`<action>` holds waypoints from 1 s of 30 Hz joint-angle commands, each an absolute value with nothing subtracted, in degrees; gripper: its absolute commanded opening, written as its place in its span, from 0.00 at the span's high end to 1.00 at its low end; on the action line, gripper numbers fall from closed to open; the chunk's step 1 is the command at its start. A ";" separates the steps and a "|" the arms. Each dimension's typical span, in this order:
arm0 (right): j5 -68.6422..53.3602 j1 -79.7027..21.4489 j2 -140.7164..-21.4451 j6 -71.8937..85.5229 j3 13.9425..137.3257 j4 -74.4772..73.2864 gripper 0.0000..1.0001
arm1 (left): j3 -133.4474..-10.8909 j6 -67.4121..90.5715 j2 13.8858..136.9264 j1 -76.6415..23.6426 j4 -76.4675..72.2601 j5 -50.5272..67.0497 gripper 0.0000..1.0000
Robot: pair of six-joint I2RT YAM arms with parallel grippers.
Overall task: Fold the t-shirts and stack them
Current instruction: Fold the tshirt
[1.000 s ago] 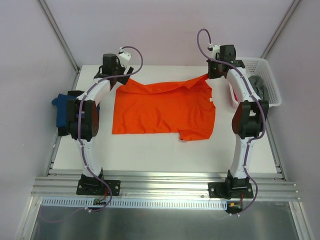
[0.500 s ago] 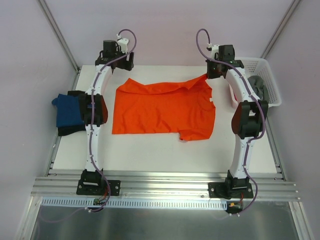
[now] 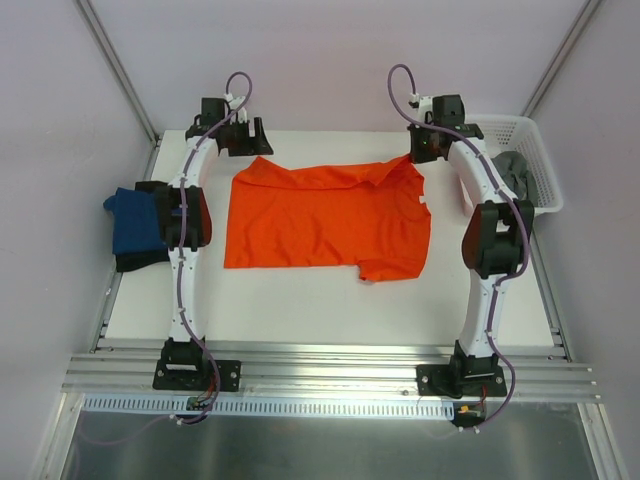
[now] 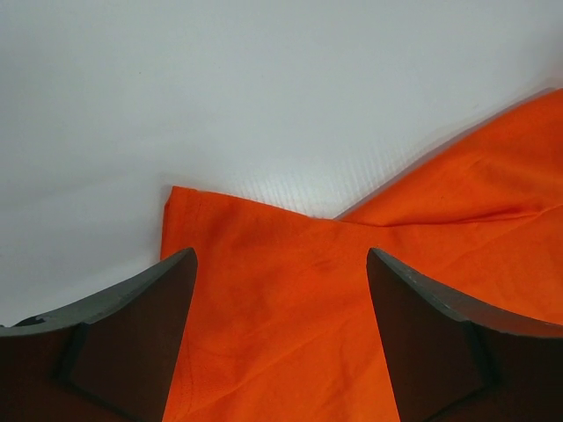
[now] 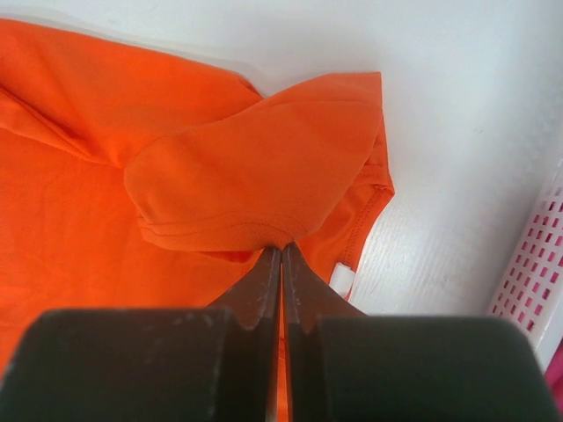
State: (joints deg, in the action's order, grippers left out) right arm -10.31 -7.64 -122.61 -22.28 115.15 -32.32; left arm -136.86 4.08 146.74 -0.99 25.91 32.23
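The white plastic lattice basket [image 3: 541, 150], far right, holds grey cloth [image 3: 515, 170]; left fingers [image 4: 123, 338] are spread, right fingers [image 5: 257, 288] pinch the bright orange t-shirt [image 3: 325, 220].

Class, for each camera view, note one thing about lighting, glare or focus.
Top external: even light, sharp, only soft shadows around the orange t-shirt. Left wrist: the open left gripper is dark and slightly soft, and the table shows a pale sheen. Right wrist: the right gripper, shut on the sleeve, is blurred, and the table looks washed out.

Bright, even light; soft shadows, wrist foregrounds blurred.
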 commanded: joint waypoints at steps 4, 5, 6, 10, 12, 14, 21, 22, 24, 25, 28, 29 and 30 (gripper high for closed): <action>-10.37 -9.23 -117.86 -21.62 114.61 -31.20 0.99 | -140.80 7.91 149.85 -0.35 23.64 34.29 0.22; -10.28 -9.40 -117.86 -21.62 114.61 -31.20 0.99 | -141.06 7.91 150.11 -0.35 23.03 33.23 0.22; -10.20 -9.40 -117.69 -21.53 114.78 -31.20 0.99 | -141.50 7.91 150.29 -0.35 22.77 32.70 0.23; -10.37 -10.10 -117.86 -21.27 115.05 -31.29 0.99 | -142.64 6.59 151.96 1.05 21.36 29.54 0.24; -10.28 -10.11 -117.77 -21.09 115.05 -31.29 0.99 | -144.14 7.29 152.75 1.23 20.75 29.79 0.24; -10.28 -10.28 -118.04 -21.18 115.05 -31.46 0.99 | -144.14 7.73 152.93 1.32 20.13 29.10 0.24; -10.28 -10.55 -118.83 -20.74 115.57 -31.38 0.99 | -144.40 8.96 153.37 1.67 18.90 29.88 0.27; -10.28 -10.55 -118.92 -20.66 115.84 -31.38 0.99 | -144.40 9.14 153.46 1.58 18.64 29.88 0.27; -10.20 -10.72 -119.18 -20.57 116.10 -31.38 1.00 | -144.40 9.58 153.54 1.67 18.54 30.06 0.28; -10.02 -10.81 -119.09 -20.48 116.19 -31.29 0.99 | -144.32 9.84 153.46 1.67 18.63 30.49 0.28; -10.11 -10.90 -119.18 -20.22 116.28 -31.29 0.99 | -143.62 11.86 153.63 1.76 18.37 31.20 0.29; -10.02 -10.99 -119.01 -20.13 116.28 -31.29 0.99 | -143.18 12.91 153.55 1.76 18.28 31.20 0.29; -10.02 -10.99 -119.00 -20.04 116.19 -31.38 0.99 | -143.00 13.35 153.63 1.76 18.19 30.94 0.29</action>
